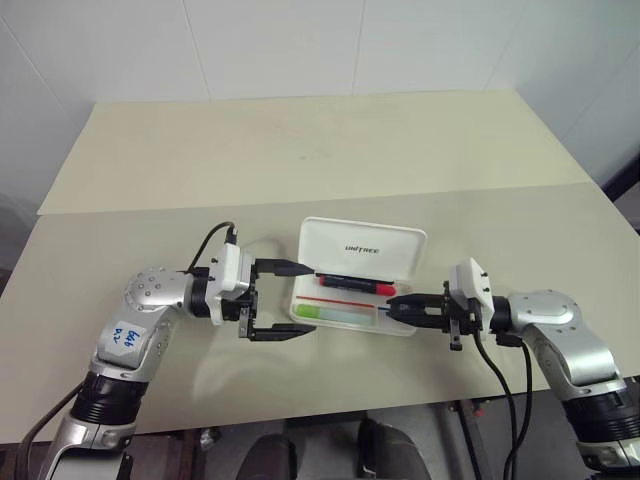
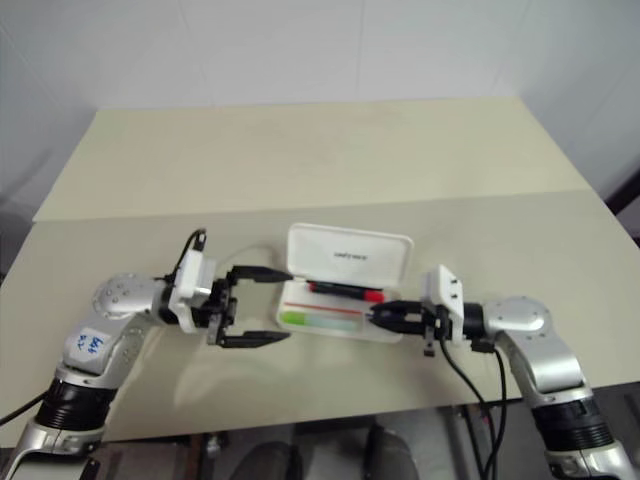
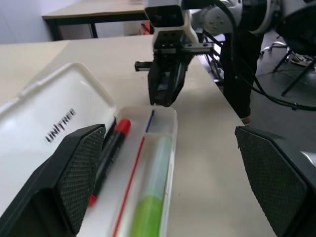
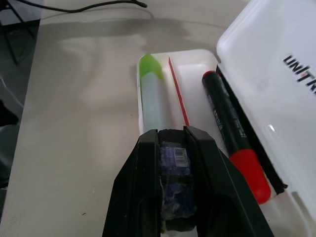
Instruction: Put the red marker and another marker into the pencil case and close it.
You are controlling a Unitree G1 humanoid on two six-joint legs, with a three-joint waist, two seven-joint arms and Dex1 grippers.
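White pencil case (image 1: 362, 250) lies open mid-table, lid up; red marker (image 1: 352, 282) and green marker (image 1: 335, 312) are held inside. Left gripper (image 1: 275, 300) is spread wide, right gripper (image 1: 408, 305) pinched shut on a blue object — a clumsy nudge could slide the case instead of closing it.

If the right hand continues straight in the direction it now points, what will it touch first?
Most likely the pencil case: the shut right hand points along it, right at its near end wall. If it passes above the rim, the green marker comes next. Height is unclear.
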